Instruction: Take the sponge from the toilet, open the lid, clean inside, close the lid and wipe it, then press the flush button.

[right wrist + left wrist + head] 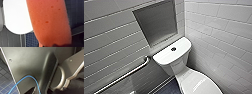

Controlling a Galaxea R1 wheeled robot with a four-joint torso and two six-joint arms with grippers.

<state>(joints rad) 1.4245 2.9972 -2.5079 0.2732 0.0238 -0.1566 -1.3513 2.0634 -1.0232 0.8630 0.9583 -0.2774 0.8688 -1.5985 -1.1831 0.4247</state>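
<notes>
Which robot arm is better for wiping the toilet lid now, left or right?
Right, probably. The sponge looms close in the right wrist view, apparently held, with the shut white lid just beyond it. The left wrist view faces the robot's own dark body and the floor tiles.

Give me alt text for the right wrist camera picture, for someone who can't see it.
An orange-red sponge sits very close to the camera and takes up much of the picture. Behind it are the white oval lid and a dark blue floor of small tiles.
</notes>
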